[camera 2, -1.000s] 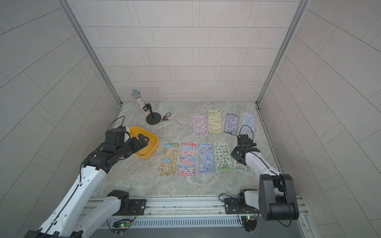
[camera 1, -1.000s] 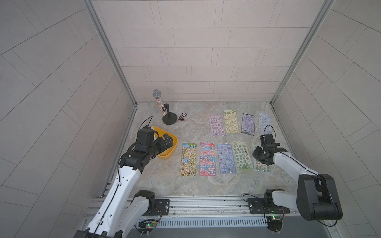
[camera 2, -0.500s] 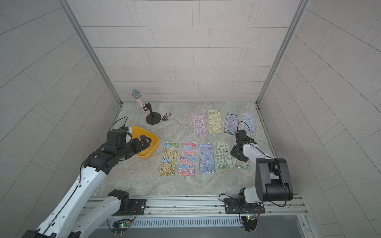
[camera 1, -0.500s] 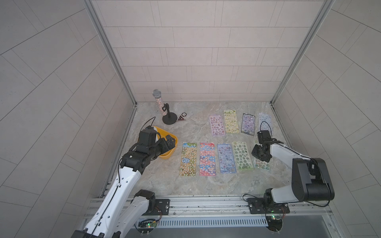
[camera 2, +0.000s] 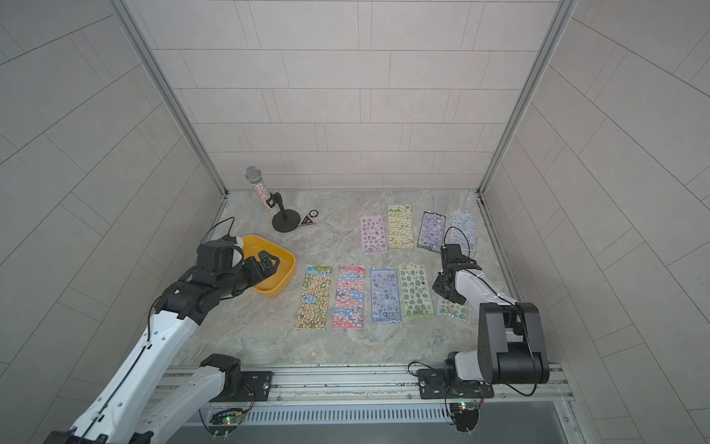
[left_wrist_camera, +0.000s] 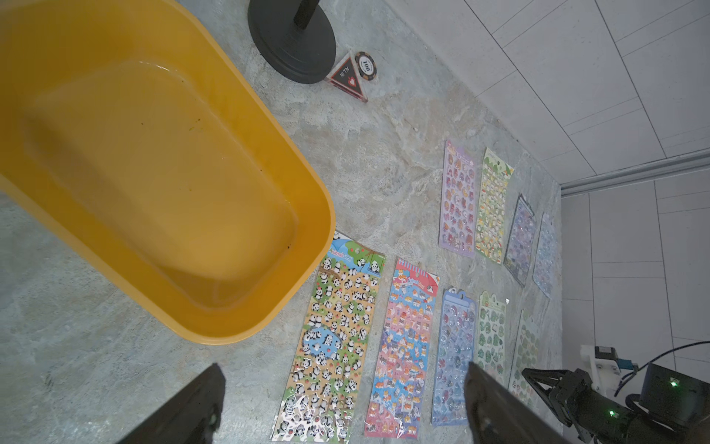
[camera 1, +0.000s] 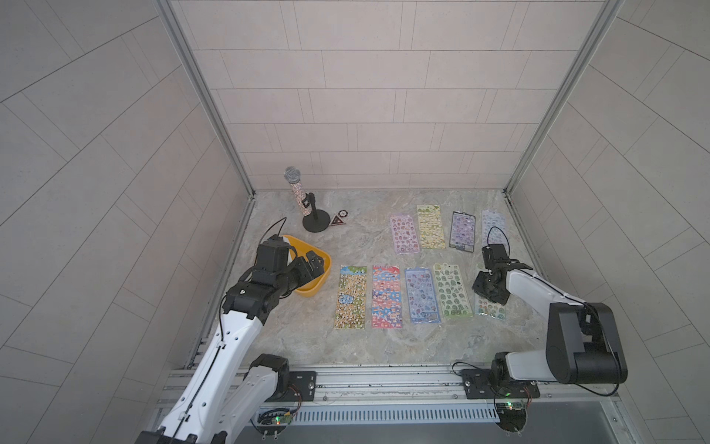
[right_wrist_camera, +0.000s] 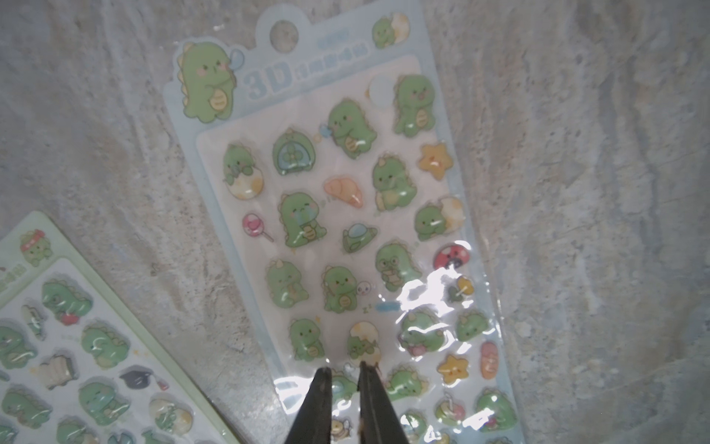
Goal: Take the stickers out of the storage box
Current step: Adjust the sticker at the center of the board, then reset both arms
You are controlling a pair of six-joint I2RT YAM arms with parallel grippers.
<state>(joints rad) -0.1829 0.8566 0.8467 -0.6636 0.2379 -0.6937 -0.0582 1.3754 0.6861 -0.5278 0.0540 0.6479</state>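
Note:
The stickers lie flat on the table in two rows: several at the back from a pink sheet (camera 1: 405, 233) to a pale blue one (camera 1: 493, 226), and several in front from the panda sheet (camera 1: 350, 296) to a green dinosaur sheet (right_wrist_camera: 338, 200). The yellow storage box (camera 1: 324, 269) (left_wrist_camera: 319, 215) sits at the left with nothing in it. My left gripper (camera 1: 313, 265) (left_wrist_camera: 343, 369) hangs wide open above the box's near end. Over the dinosaur sheet's lower part, my right gripper (camera 1: 487, 294) (right_wrist_camera: 344, 369) points down with its fingers a narrow gap apart, holding nothing.
A glittery microphone (camera 1: 297, 192) leans on a black stand (camera 1: 316, 223) at the back left, with a dark triangle and round badge (camera 1: 339, 221) beside its base. Tiled walls close in three sides. A metal rail (camera 1: 384, 380) runs along the front edge.
The right arm's elbow has folded upward and back while its gripper stayed over the green dinosaur sheet. The left arm has hardly moved.

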